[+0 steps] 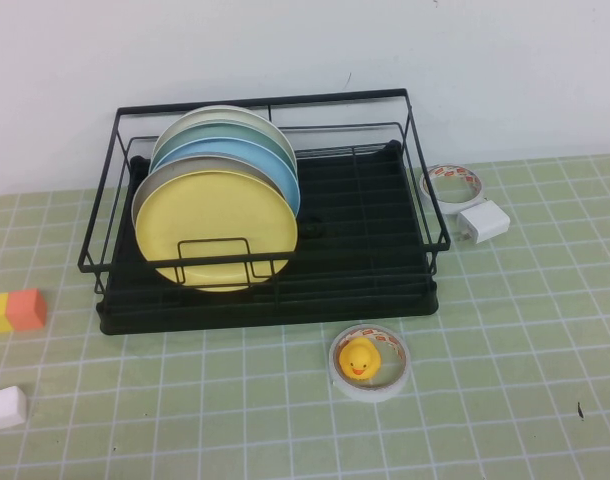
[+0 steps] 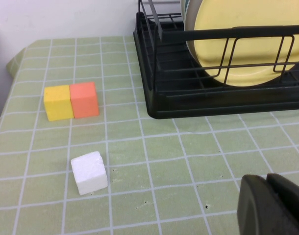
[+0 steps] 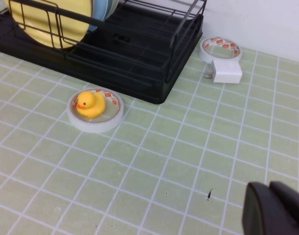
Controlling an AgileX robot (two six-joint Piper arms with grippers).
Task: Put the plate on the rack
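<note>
The pale-yellow plate [image 1: 217, 228] stands upright in the rack [image 1: 365, 262], nearest of the stack on the left side, with a grey-white plate [image 1: 145, 190] and a light blue plate [image 1: 255, 160] slotted behind it — job looks done from here. The plate reads as stiff, light and smooth, likely slippery, so its raised rim at the top edge is the place to pinch. The left end effector [image 2: 274, 205] hovers over the tabletop [image 1: 505, 330] near a white cube [image 2: 89, 172], the right end effector [image 3: 277, 210] over bare tiles on the right — both empty, fingers pressed together.
</note>
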